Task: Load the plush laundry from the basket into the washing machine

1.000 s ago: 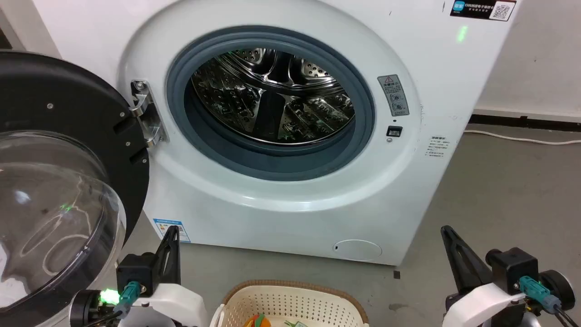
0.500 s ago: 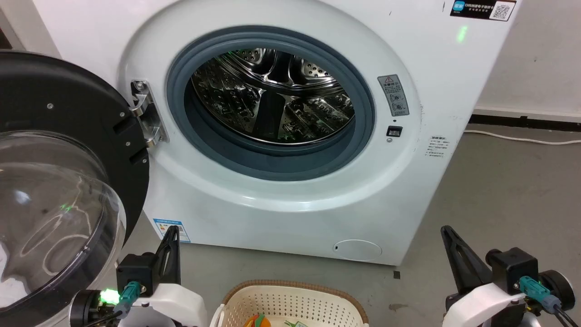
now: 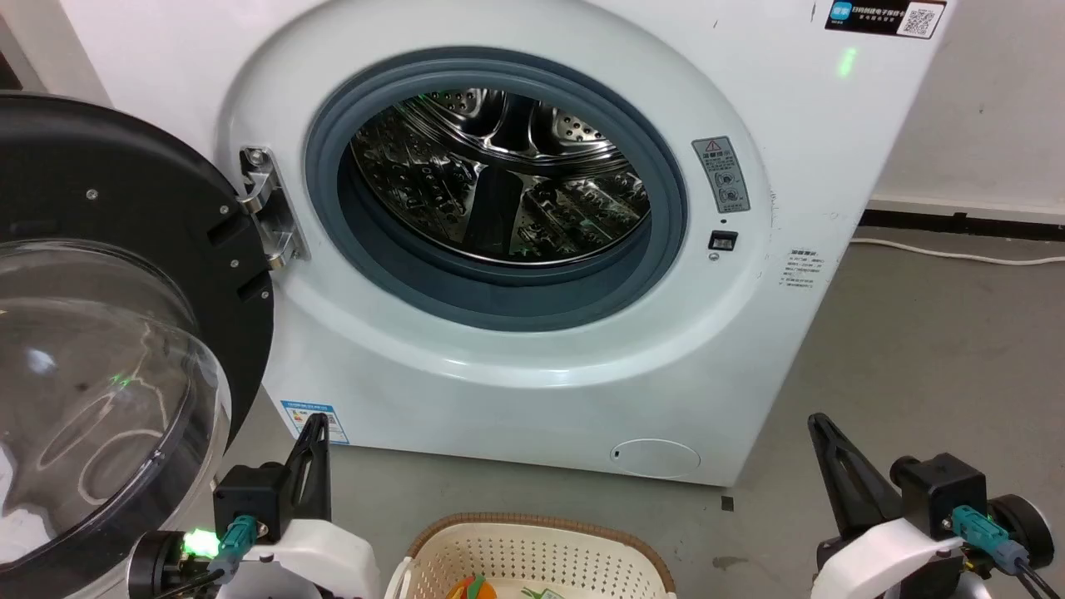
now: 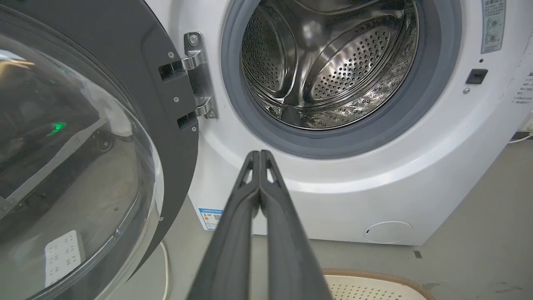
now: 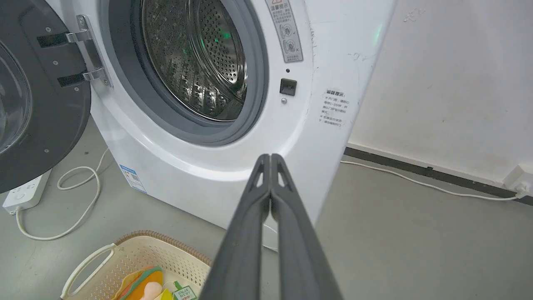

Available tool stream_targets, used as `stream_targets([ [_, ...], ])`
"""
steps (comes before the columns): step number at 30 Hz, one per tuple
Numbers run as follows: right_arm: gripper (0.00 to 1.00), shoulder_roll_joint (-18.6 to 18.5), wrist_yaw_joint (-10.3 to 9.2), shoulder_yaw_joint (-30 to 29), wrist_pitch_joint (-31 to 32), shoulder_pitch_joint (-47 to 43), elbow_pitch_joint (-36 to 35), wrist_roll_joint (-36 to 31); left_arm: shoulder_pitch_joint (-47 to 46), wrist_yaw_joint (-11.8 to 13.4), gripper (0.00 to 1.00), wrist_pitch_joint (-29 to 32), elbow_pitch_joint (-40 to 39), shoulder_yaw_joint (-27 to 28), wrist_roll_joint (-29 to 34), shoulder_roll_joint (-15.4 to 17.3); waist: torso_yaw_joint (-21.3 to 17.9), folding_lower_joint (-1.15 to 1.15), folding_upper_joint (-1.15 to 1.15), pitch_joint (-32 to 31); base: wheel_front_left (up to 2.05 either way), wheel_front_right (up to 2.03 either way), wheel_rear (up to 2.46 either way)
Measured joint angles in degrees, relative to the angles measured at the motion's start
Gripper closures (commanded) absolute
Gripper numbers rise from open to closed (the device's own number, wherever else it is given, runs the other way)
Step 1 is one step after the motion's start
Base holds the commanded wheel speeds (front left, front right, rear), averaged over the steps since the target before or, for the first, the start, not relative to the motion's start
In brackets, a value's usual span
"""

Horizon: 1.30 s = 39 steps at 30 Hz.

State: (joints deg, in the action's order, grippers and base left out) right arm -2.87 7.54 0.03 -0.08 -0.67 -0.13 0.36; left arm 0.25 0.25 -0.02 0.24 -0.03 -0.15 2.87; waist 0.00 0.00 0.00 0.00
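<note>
The white washing machine (image 3: 532,391) stands open before me, its steel drum (image 3: 499,175) bare inside the grey rubber ring. Its black-framed door (image 3: 116,333) with the clear dome hangs open at the left. On the floor in front sits the cream basket (image 3: 532,549), cut off by the bottom edge. An orange plush (image 3: 470,589) peeks out of it; the right wrist view shows orange, yellow and pink plush (image 5: 143,285) beside a paper label. My left gripper (image 3: 314,420) is shut at the lower left, left of the basket. My right gripper (image 3: 817,420) is shut at the lower right.
A white power strip (image 5: 25,191) and a looped white cable (image 5: 83,200) lie on the grey floor left of the washer. Another cable (image 5: 416,183) runs along the wall to a socket at the right. Grey floor extends right of the machine.
</note>
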Motion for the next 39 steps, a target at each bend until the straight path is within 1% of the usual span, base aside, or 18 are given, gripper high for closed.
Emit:
stream_targets([
  [2,1.00,0.00,0.00,0.01,0.00,0.00,0.00,0.00,0.00,0.00,1.00,0.00,0.00,0.01,0.00,0.00,0.00,0.00,0.00,0.00,0.00,0.00,0.00],
  [3,0.00,0.00,0.00,0.03,0.00,-0.02,0.00,0.02,0.00,0.07,0.00,0.00,0.01,0.00,-0.01,0.00,0.00,0.00,0.00,0.00,0.00,0.00,0.00],
  [15,0.00,0.00,0.00,0.02,-0.60,-0.02,0.00,0.74,0.00,0.33,0.00,-0.58,0.05,-0.87,-0.01,0.00,-0.25,0.00,0.00,0.45,0.00,0.00,0.00],
  [24,0.00,0.00,0.00,-0.47,-1.63,0.03,-0.29,2.71,-0.63,0.58,0.00,-1.64,1.20,-2.27,0.00,0.05,-1.17,0.00,0.00,2.50,0.00,0.00,0.00],
  [31,0.00,0.00,0.00,-0.89,-2.52,1.21,-0.63,4.38,-2.35,0.57,0.00,-2.54,3.93,-3.31,0.00,0.24,-2.37,0.00,0.00,5.18,0.00,0.00,0.00],
  [39,0.00,0.00,0.00,-0.96,-3.37,2.60,-0.97,6.95,-5.21,0.04,0.00,-3.43,9.32,-4.52,-0.03,0.67,-4.08,0.01,0.00,8.72,0.00,0.00,0.00],
])
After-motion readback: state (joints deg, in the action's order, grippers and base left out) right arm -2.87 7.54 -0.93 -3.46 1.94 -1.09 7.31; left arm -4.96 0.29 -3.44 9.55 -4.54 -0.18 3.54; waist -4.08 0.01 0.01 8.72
